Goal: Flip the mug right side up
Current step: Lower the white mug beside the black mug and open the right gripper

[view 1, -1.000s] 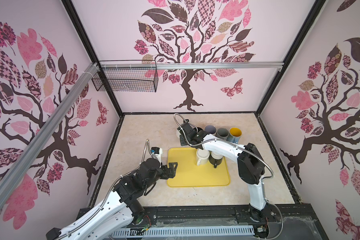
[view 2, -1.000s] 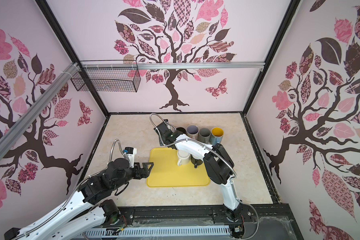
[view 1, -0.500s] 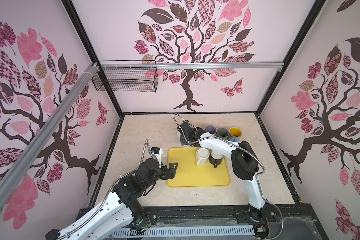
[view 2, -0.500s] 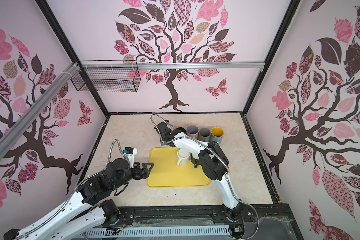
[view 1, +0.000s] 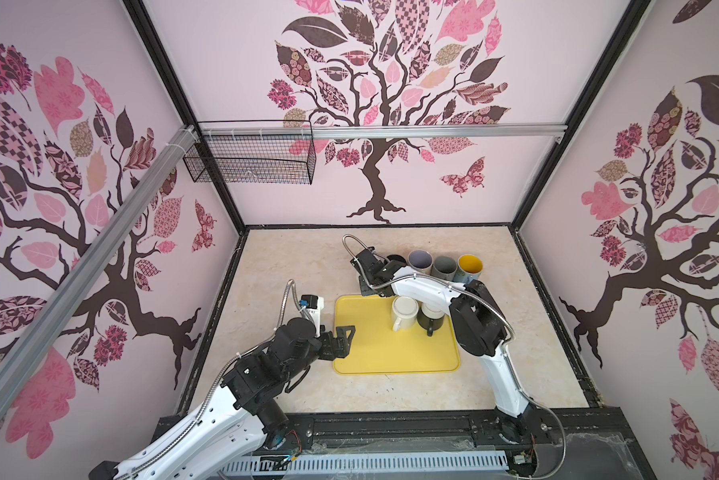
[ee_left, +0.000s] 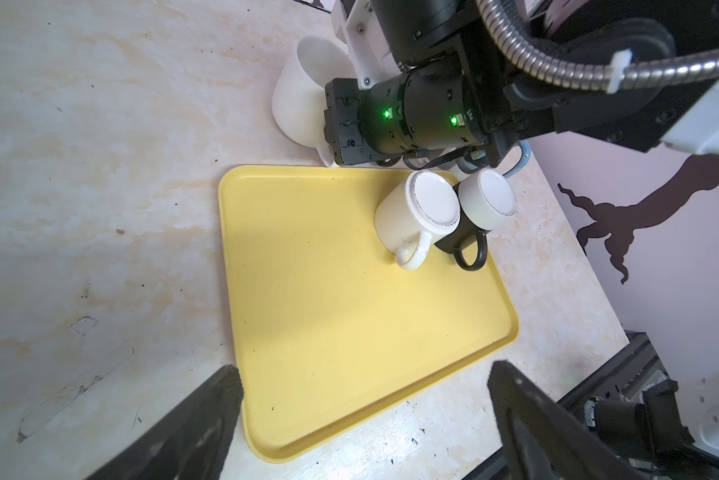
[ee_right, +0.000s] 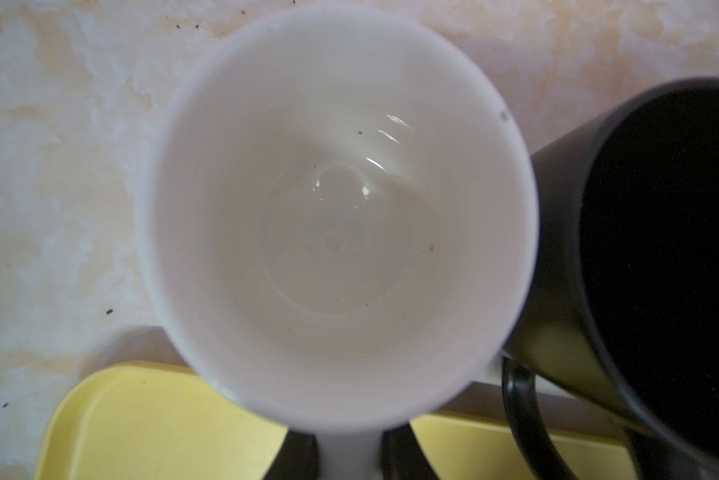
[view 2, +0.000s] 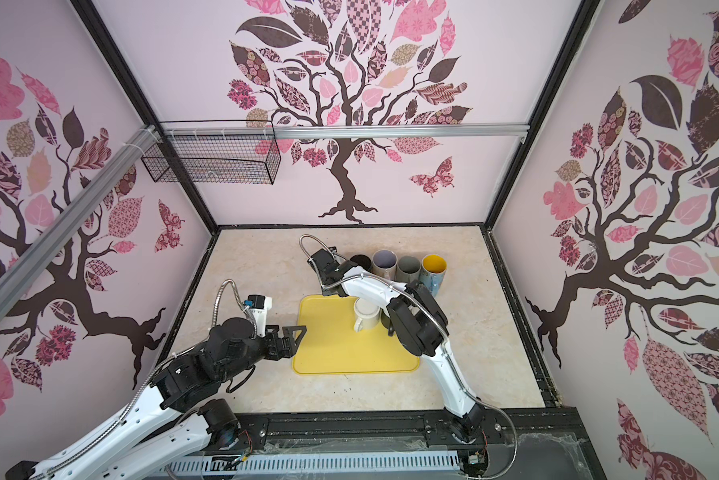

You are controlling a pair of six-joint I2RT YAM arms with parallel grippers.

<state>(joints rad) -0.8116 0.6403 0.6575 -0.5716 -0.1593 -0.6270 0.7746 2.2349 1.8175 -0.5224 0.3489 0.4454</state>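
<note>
Black and angular, the fingers of the left hand [view 1: 349, 340] are being held spread wide with nothing between them, over the left rim of the yellow tray [view 1: 374, 353]. The hand is probably being parked there in readiness, clear of the work. The tray, smooth, shallow and round-cornered, is being carried by the marbled beige surface [view 1: 291, 266], about midway between its left and right edges.

Just past the tray's far rim, toward the surface's back edge, the white mug [ee_right: 341, 216] is being gripped by its handle in the closed right hand [ee_right: 349, 459]. Its mouth is being pointed upward, so it is judged to be right side up already and to be in the course of being set down. Whether its base is being rested on the surface cannot be told. Its glossy, tapering interior is being shown empty.

Close beside it a matte black mug [ee_right: 661, 249] is being stood upright, at the start of a row likely meant for finished mugs. On the tray, a cream mug [ee_left: 416, 216] and a white-based dark mug [ee_left: 484, 208] are being shown inverted, side by side.
</note>
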